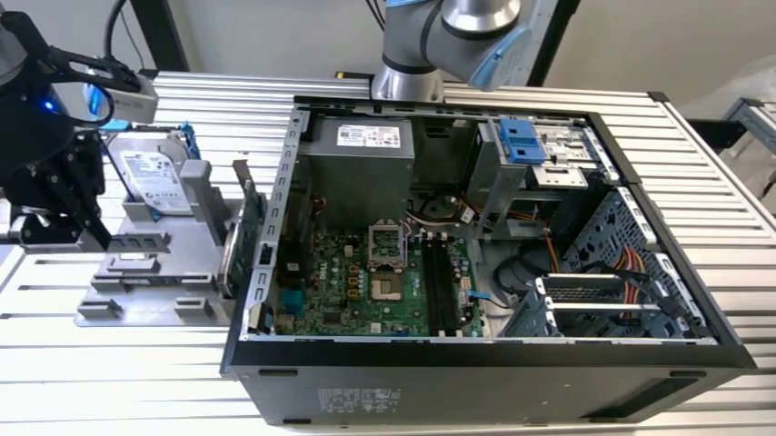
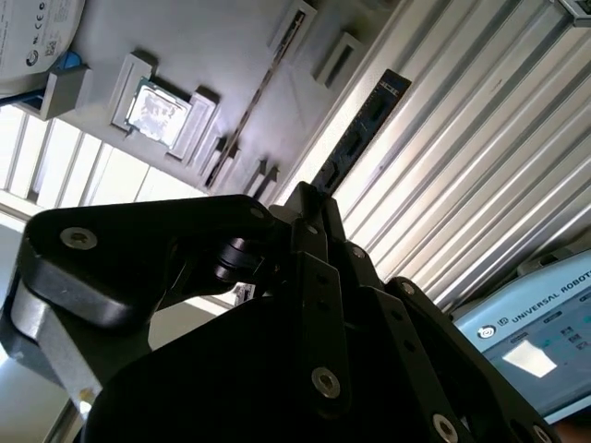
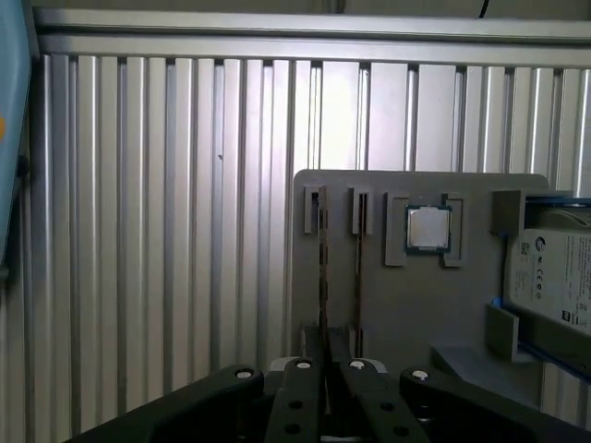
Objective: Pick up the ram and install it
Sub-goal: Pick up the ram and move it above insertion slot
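ram (image 2: 358, 129) gripped in fingers (image 2: 314, 231) beside grey tray (image 3: 416, 314) holding cpu (image 3: 428, 228), hard drive (image 3: 559, 277)

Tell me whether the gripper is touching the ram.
Touching. In the second wrist view the ram is pinched near its middle in the gripper, one end jutting out over the ribbed table.

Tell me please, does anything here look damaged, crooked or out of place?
Nothing stands out. The gripper holds the ram near its middle, and it points straight out, not tilted. On the gray holder, the processor chip and the hard drive sit in their recesses.
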### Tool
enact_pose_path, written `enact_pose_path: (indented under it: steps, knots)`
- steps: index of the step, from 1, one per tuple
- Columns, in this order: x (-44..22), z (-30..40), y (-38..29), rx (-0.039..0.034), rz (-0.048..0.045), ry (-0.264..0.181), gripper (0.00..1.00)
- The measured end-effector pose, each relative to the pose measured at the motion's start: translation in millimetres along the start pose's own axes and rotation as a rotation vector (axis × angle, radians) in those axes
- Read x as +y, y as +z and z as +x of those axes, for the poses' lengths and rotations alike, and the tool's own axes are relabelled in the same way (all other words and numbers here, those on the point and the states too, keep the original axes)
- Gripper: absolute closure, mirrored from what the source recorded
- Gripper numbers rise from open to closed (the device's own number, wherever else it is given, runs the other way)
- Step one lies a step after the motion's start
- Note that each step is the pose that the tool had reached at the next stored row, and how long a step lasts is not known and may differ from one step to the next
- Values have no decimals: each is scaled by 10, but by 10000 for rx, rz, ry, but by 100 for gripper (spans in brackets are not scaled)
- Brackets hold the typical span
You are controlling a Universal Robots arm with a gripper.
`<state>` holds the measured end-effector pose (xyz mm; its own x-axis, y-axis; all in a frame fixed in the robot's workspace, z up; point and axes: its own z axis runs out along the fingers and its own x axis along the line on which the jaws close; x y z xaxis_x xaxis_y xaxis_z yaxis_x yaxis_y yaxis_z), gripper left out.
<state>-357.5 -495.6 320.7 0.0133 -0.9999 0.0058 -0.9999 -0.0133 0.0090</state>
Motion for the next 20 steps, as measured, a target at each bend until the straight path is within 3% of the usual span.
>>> enact_pose_path:
  steps: [20]
  knots:
    - [1, 1, -106, 1, -1, 23, 100]
